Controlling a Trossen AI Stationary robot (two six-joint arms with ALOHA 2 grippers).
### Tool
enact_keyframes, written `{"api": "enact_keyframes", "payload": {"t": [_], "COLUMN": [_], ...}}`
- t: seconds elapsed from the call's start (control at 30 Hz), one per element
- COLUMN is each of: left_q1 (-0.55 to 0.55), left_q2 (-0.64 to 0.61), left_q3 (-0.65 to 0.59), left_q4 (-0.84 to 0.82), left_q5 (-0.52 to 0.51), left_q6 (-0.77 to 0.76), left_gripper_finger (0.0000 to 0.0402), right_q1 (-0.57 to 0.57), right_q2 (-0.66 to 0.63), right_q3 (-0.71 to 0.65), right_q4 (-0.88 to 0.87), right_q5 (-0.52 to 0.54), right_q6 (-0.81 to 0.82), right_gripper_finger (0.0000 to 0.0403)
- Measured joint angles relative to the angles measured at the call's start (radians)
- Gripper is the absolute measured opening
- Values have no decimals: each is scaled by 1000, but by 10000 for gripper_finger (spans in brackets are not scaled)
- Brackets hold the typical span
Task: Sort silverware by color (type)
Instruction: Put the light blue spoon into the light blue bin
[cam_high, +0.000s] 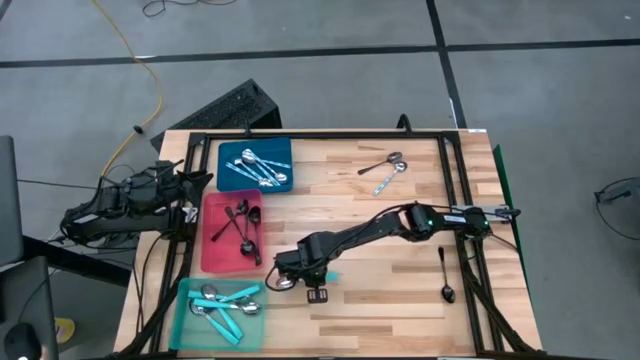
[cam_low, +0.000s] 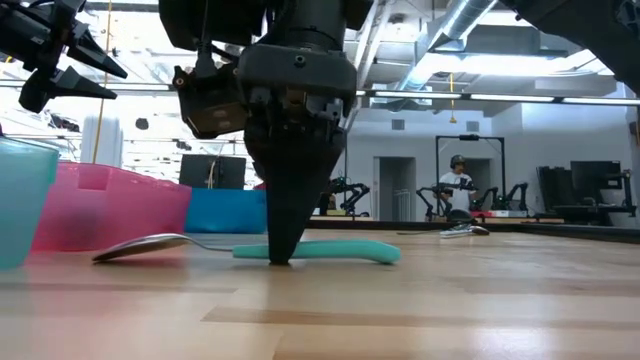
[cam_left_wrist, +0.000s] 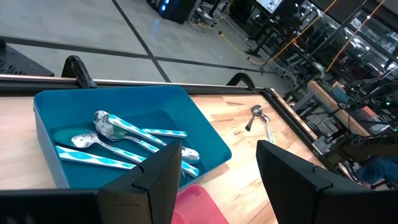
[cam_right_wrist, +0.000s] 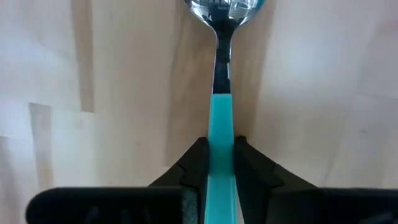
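A spoon with a silver bowl (cam_low: 140, 247) and a turquoise handle (cam_low: 330, 251) lies flat on the wood near the table's middle. My right gripper (cam_high: 303, 274) stands over it, pointing straight down, shut on the handle. My left gripper (cam_left_wrist: 217, 180) hovers open off the table's left edge (cam_high: 190, 183), touching nothing, looking at the blue tray (cam_left_wrist: 211, 146). Loose on the table are a black spoon (cam_high: 445, 275) at the right and two spoons (cam_high: 386, 170) at the far side. My right gripper pinches the turquoise handle (cam_right_wrist: 220, 124) between its two fingers (cam_right_wrist: 193, 163), one on each side, lying across the handle. It comes from above, pointing down, with its tips (cam_low: 280, 245) at the tabletop. The spoon lies flat on the wood.
Three trays line the left side: the blue one (cam_high: 225, 150) with patterned-handle spoons, a red one (cam_high: 212, 255) with black spoons, and a teal one (cam_high: 182, 325) with turquoise-handled spoons. A black frame (cam_high: 460, 180) runs around the table. There is bare wood between the right gripper and the trays.
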Motion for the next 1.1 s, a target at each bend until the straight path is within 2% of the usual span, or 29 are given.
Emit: {"api": "enact_keyframes", "payload": {"t": [0.37, 0.7, 0.93, 1.1], "left_q1": [0, 0, 0, 0], "left_q2": [0, 0, 0, 0], "left_q3": [0, 0, 0, 0], "left_q4": [0, 0, 0, 0], "left_q5": [0, 0, 7, 6], "left_q6": [-2, -2, -2, -2], "left_gripper_finger": [195, 195, 195, 195], "right_q1": [-55, -98, -93, -66], "right_q2": [12, 0, -9, -9], "right_q3": [115, 164, 166, 166], "right_q4": [-82, -146, -48, 86], "right_q5": [185, 180, 184, 184], "right_q6": [-79, -60, -68, -119], "right_gripper_finger": [83, 83, 83, 83]}}
